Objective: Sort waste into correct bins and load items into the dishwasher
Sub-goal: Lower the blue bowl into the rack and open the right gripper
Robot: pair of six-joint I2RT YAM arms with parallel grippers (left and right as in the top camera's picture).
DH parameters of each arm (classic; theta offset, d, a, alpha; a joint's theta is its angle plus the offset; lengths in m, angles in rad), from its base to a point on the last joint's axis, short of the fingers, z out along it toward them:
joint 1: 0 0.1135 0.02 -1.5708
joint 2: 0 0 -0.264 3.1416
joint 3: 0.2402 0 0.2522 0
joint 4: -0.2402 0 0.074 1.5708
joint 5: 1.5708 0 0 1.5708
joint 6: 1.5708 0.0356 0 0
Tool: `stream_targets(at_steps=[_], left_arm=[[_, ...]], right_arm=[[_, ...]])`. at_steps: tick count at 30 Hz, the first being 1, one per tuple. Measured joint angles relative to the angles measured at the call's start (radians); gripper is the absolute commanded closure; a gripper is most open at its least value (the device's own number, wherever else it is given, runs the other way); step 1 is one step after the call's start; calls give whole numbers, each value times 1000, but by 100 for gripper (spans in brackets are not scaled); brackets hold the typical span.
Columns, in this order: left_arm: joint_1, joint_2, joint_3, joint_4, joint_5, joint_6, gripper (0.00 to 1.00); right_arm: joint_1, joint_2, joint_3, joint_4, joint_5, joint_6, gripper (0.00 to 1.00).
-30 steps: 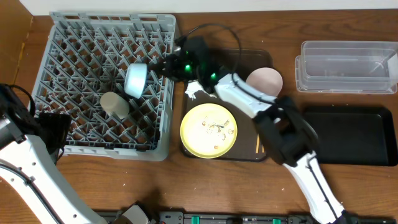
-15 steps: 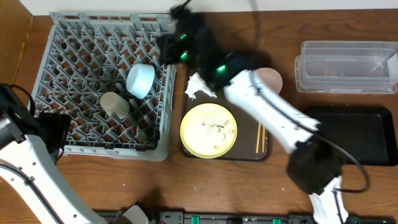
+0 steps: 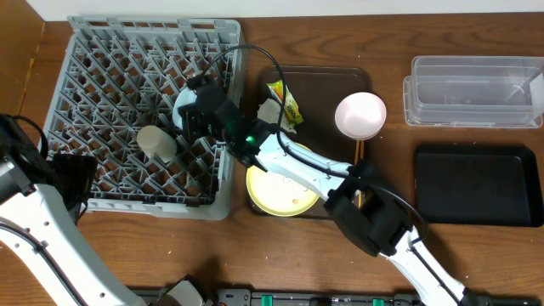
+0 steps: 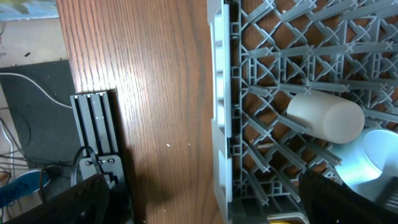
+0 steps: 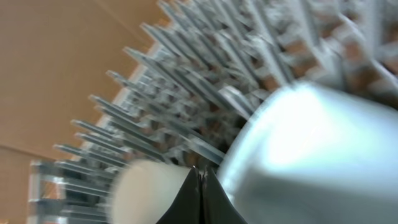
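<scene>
R gripper (image 5: 200, 177) is pinched shut on the rim of the blue bowl, just beside the cream cup (image 3: 157, 143) in the rack (image 3: 153, 23). Risk: a sideways nudge w/ closed fingers could knock the cup. L gripper (image 4: 214, 202) hangs wide open, empty, at the rack's edge.

Even bright light, right wrist view blurred

Overhead downward; both wrist views near rack (image 3: 153, 206)
</scene>
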Motion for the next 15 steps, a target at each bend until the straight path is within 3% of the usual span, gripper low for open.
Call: stream_targets(at_steps=[6,11,13,15], left_arm=[[0,0,0,3,0,0,2],[0,0,0,3,0,0,2],[0,0,0,3,0,0,2],[0,0,0,2,0,0,2]], right_arm=[[0,-10,6,-88,34,15,98],[-18,-84,2,-327,261,6,94],[-29,-146,0,-401,386,-11,76],[-36,-212,0,-467,468,-30,69]])
